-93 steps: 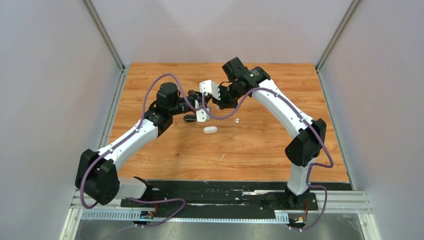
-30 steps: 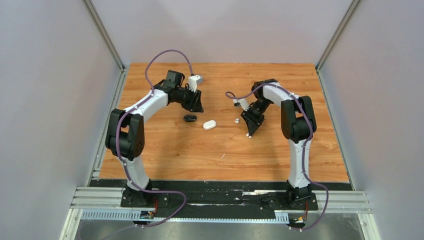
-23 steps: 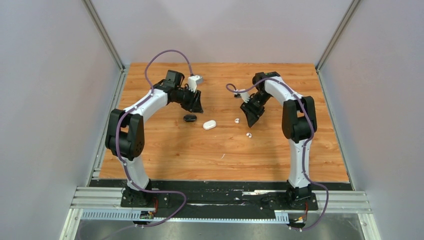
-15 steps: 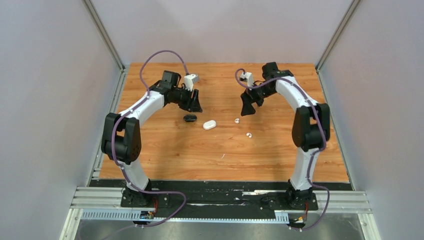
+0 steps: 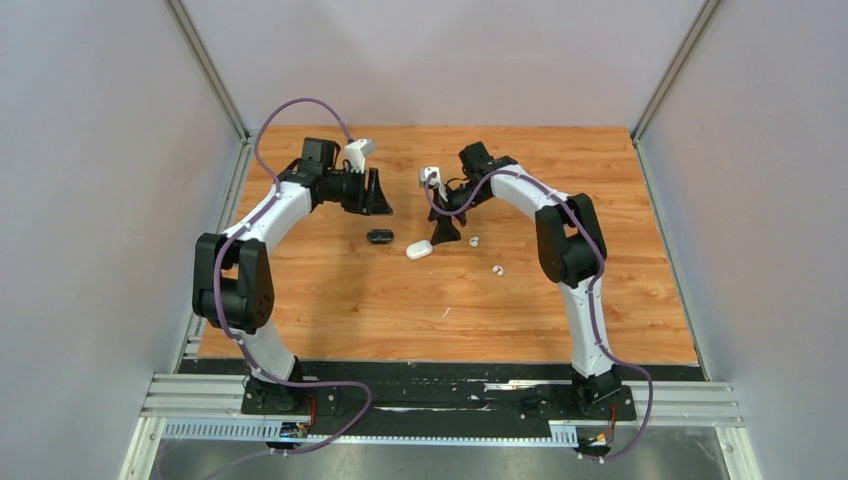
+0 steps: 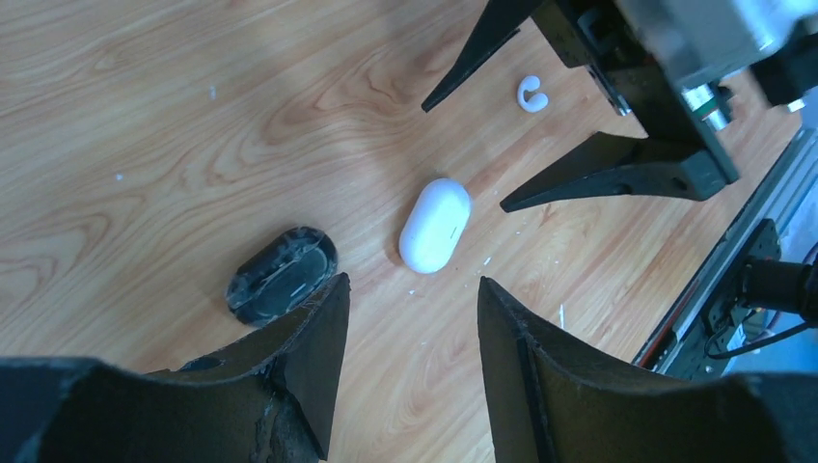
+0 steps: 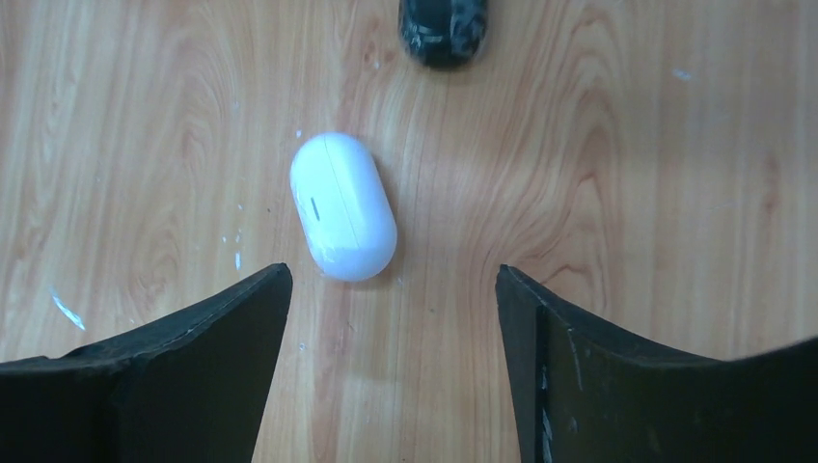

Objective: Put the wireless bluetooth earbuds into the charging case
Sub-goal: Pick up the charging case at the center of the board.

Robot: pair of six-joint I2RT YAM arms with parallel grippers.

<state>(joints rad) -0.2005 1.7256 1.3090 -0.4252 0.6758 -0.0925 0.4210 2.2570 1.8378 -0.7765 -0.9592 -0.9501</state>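
Both left jaws and right jaws spread, empty — white case just ahead of right jaws' gap, white earbud beside them; best centre, then close across the case's narrow width.

I see my left gripper at 6 o'clock, jaws apart with nothing between them. The white case lies closed at centre on the wood table. The black case is near it at 8 o'clock, closed. A white earbud at 1 o'clock shows between the spread jaws of the right gripper.
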